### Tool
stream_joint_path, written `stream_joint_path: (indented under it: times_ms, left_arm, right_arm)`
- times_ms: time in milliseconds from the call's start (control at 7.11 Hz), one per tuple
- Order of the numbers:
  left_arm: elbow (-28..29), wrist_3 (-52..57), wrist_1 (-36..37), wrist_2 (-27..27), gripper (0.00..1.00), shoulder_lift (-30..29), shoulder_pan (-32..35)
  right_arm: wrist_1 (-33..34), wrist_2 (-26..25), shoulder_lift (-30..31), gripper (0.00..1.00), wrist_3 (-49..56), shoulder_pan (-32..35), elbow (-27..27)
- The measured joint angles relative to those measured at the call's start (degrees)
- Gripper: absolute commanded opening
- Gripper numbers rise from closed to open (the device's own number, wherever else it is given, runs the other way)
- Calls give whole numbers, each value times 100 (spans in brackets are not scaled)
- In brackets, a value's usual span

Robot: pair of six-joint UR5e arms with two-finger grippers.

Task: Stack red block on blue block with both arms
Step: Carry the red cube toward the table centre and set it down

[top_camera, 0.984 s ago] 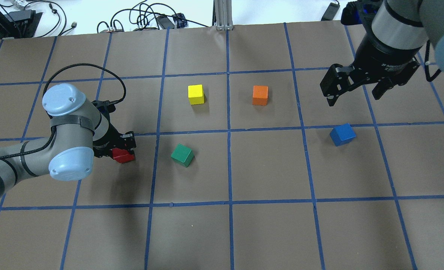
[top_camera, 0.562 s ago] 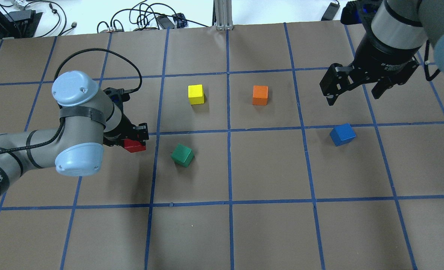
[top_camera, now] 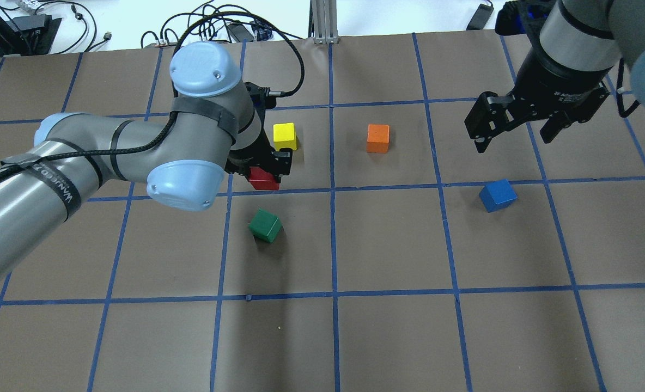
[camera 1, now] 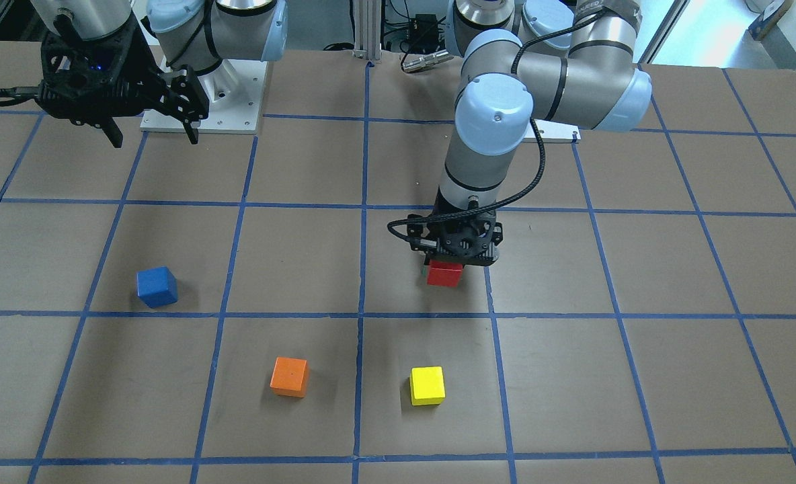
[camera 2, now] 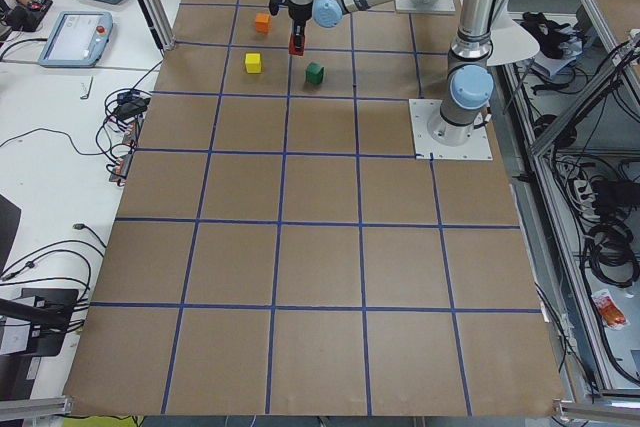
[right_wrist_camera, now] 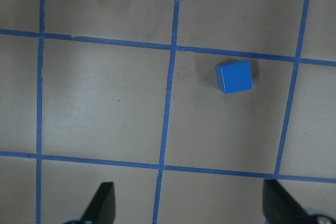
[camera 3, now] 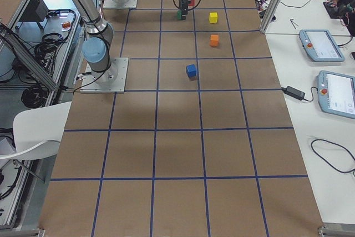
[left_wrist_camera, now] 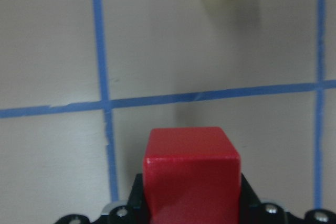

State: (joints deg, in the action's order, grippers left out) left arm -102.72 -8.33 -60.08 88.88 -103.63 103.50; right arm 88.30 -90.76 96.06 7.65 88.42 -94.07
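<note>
Overhead exterior view: the left arm (top_camera: 110,158) reaches in across the tabletop (top_camera: 388,337), and its jaws are closed on the red block (top_camera: 263,178). The block looks lifted off the surface. It hangs over a blue tape line (top_camera: 388,188), between the yellow block (top_camera: 284,136) on the far side and the green block (top_camera: 265,225) on the near side. It is near both and touches neither. In the left wrist view the red block fills the lower middle, pinched at its base by the black jaws.

The blue block (top_camera: 497,195) rests on the tabletop well to the right, turned askew to the grid. It stands alone in its square, with its far corner close to the tape line. A wide stretch of brown tabletop lies between it and the red block. The orange block (top_camera: 377,138) sits on the far side of that stretch, well apart from both.

The right arm (top_camera: 567,49) is raised near the far right corner, its jaws spread wide and holding nothing. In the right wrist view the two fingertips show at the bottom corners, with the blue block ahead and nearer the right one.

All five blocks sit well in from the tabletop's edges. Cables (top_camera: 202,27) lie beyond the far edge.
</note>
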Motion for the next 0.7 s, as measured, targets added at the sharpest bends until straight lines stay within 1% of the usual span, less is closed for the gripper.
stream_joint_path:
  times_ms: [281,562,703]
  left_arm:
    - [537,-433,-10,-56,0,-591,500]
    - [743,-587,281,-71,0,-1101,778]
    - [764,-576,445,-72,5,-1291,848]
  right_arm:
    - [10,4,0,100,0,0,0]
    - [12,7,0,100,0,0,-3]
    - [12,4,0,100,0,0,-3]
